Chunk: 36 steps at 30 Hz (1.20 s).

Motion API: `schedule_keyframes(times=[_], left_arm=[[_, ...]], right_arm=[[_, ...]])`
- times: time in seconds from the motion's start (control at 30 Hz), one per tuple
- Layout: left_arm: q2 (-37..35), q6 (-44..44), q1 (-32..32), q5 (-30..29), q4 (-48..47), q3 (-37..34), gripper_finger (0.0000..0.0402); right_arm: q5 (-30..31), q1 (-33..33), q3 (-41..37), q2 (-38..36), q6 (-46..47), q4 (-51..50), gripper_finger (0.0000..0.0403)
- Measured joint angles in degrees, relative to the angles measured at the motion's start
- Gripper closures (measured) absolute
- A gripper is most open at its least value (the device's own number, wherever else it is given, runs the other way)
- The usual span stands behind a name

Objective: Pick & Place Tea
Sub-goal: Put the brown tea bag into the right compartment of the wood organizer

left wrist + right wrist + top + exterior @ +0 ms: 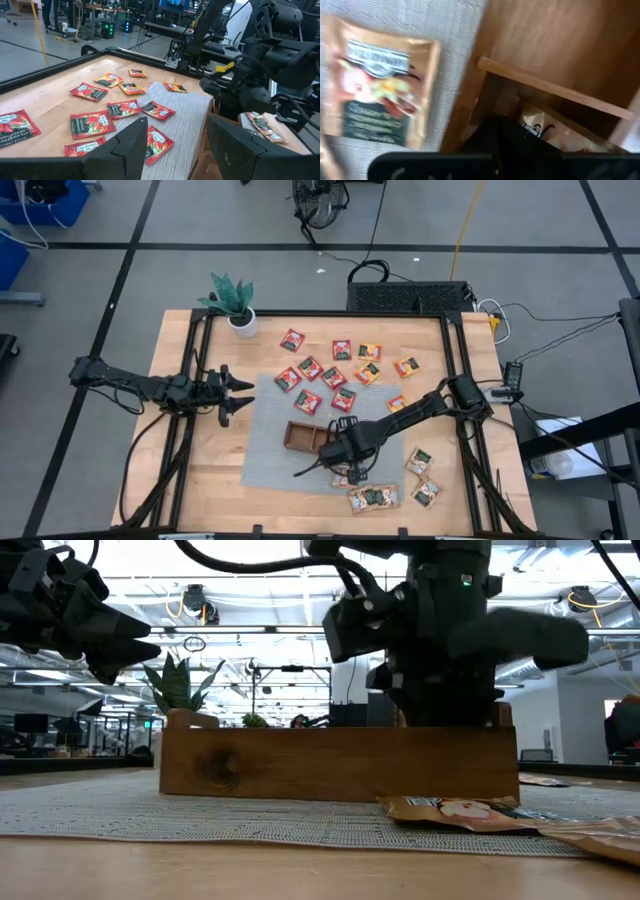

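— One sachet (540,127) is going down into the tray (300,435); the right gripper (345,452) is reaching into an end compartment with it, the fingers still pinched shut.

— And the left gripper (240,395)?

— Hanging spread open near the red sachets (310,385), the nearer arm for those.

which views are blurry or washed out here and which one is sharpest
Right wrist view: smeared, the sachet on the mat and the tray divider soft. Low view: right gripper blurred and dark against bright ceiling lights. High view: sharpest, evenly lit. Left wrist view: red sachets clear, near fingers soft.
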Motion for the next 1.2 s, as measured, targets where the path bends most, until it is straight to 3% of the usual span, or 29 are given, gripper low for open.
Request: schedule_keyframes(times=[0.27, 0.83, 0.97, 1.07, 1.2], left_arm=[[0.0, 0.0, 0.0, 0.0, 0.0, 0.0, 0.0197], [0.0, 0.0, 0.0, 0.0, 0.0, 0.0, 0.0197], [0.0, 0.0, 0.0, 0.0, 0.0, 0.0, 0.0197], [0.0, 0.0, 0.0, 0.0, 0.0, 0.0, 0.0197], [0.0, 0.0, 0.0, 0.0, 0.0, 0.0, 0.0197]], right_arm=[[8.7, 0.0, -0.2, 0.0, -0.3, -4.5, 0.0403], [9.1, 1.7, -0.2, -1.8, -1.4, -3.1, 0.0403], [9.5, 3.6, -0.2, -5.6, 3.9, -8.4, 0.0403], [13.3, 6.0, -0.3, -9.6, 9.9, -12.7, 0.0403], [16.3, 10.0, -3.0, -16.8, 22.6, -18.4, 0.0403]])
